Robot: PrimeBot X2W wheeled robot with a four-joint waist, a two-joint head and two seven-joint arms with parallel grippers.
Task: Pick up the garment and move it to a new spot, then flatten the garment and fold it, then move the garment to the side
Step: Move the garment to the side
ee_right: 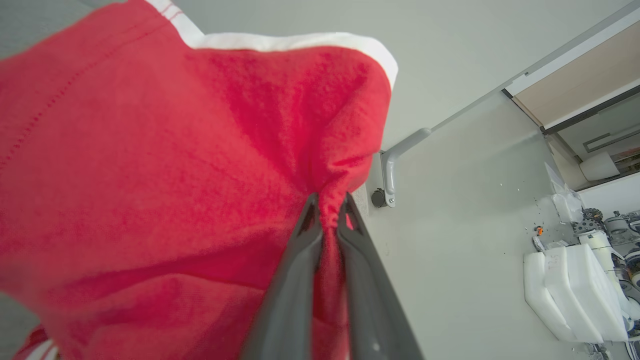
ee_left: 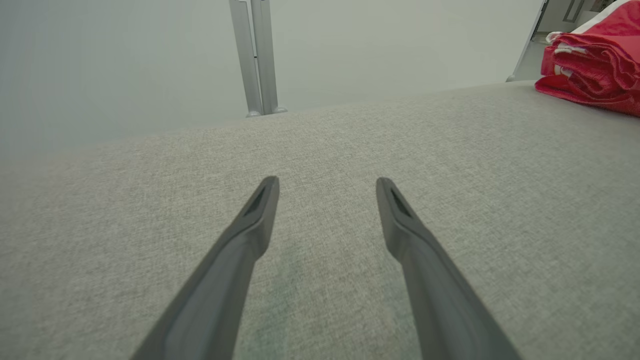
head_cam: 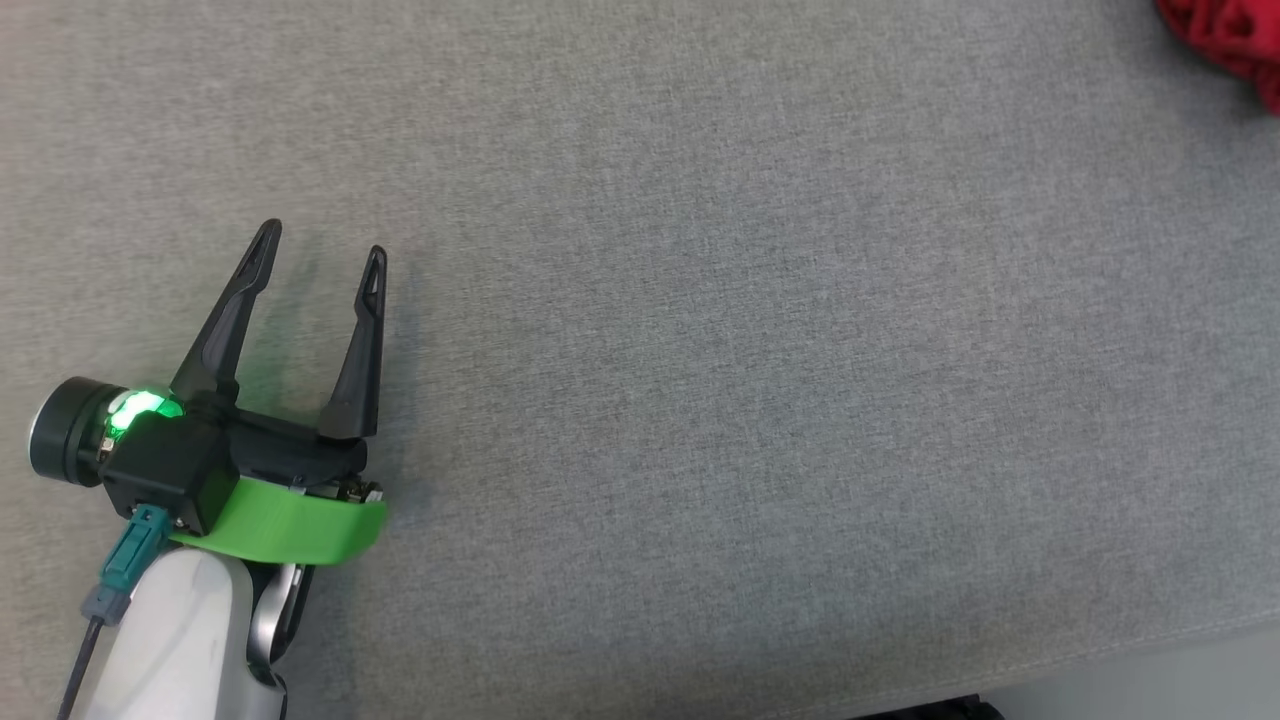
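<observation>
A big grey cloth top spreads across the head view, soft and a bit fuzzy. Past its edge at 5 o'clock is a strip of pale floor. In the left wrist view, a silver post stands at 12 o'clock against a plain pale wall. In the right wrist view, white foam blocks lie at 4 o'clock, and a light brown panel is at 2 o'clock.

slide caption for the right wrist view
Right jaws shut on a bunched fold of the red garment
</observation>
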